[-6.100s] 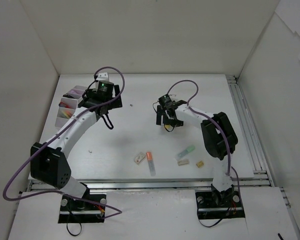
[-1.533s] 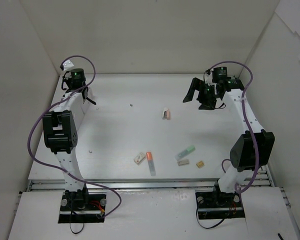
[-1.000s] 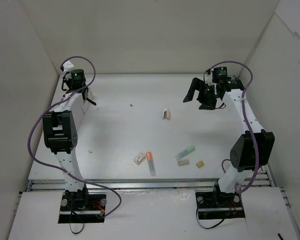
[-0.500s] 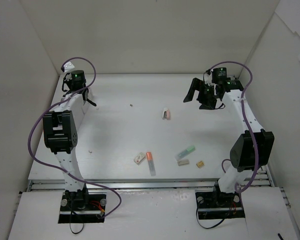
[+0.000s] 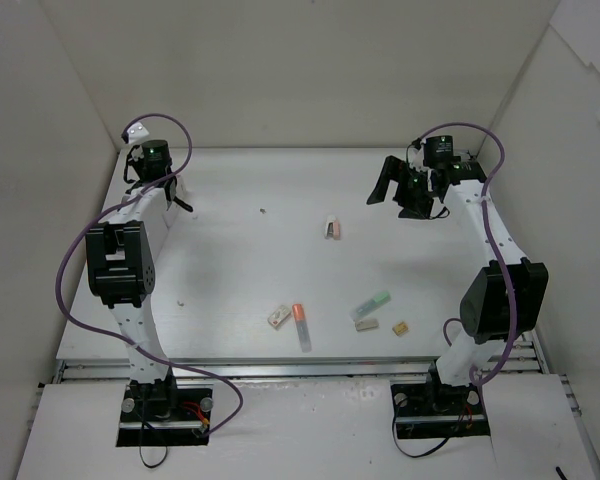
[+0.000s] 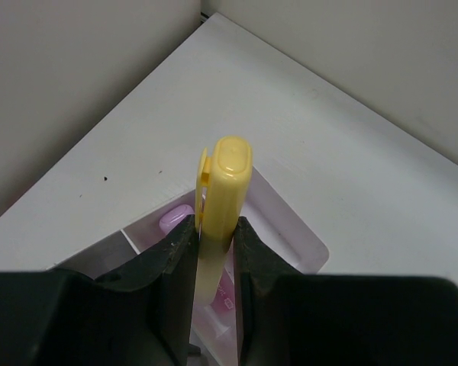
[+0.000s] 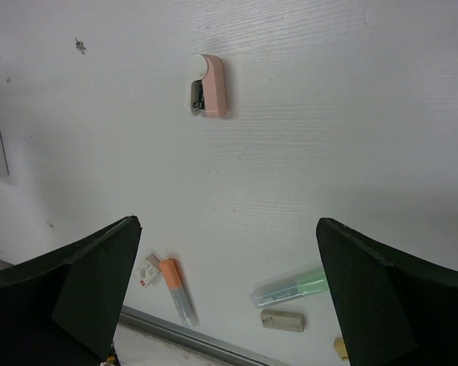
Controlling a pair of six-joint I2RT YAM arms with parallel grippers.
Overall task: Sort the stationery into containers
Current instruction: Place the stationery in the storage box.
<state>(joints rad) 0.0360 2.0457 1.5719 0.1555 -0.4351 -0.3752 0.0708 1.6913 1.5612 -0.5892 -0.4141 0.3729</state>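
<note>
My left gripper (image 6: 214, 229) is shut on an upright yellow highlighter (image 6: 225, 191). It hangs over a compartment of the white containers (image 6: 305, 236), where a pink highlighter (image 6: 175, 219) lies. In the top view this gripper (image 5: 165, 190) is at the far left corner and the arm hides the containers. My right gripper (image 7: 227, 221) stands open and empty, high at the far right (image 5: 395, 198). Below it on the table lie a small pink item (image 7: 208, 95), an orange highlighter (image 7: 175, 290), a green highlighter (image 7: 290, 286), a grey eraser (image 7: 282, 320) and a white eraser (image 7: 147, 271).
A small tan eraser (image 5: 400, 327) lies near the front edge, right of the grey eraser (image 5: 367, 324). White walls close in the table on the left, back and right. A metal rail (image 5: 300, 368) runs along the front edge.
Since six seconds ago both arms swung outward, the left to the far left corner, the right to the far right. The pink item now lies loose mid-table. Over the last second almost nothing moved.
</note>
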